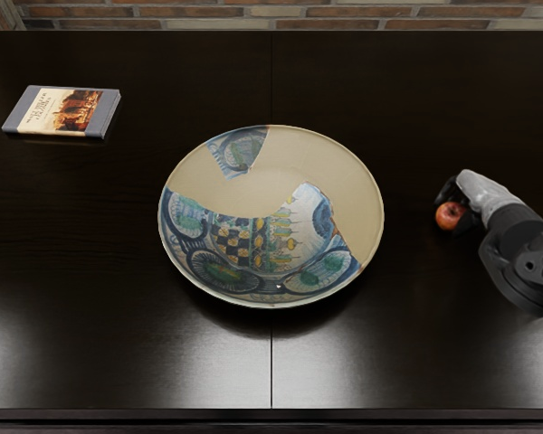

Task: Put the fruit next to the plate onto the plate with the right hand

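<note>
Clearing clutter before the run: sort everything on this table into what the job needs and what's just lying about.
For the job: fruit, plate, right hand.
Just lying about: book.

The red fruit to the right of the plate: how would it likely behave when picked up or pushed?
The red fruit looks round, so a push would probably roll it on the glossy table. It is small beside the plate, so likely light. Its shiny skin may slip.

You see red fruit (450,215), beige plate (344,181) patterned blue, green, yellow, near-black table (118,298), book (61,110) cover perhaps grey-blue.
</note>
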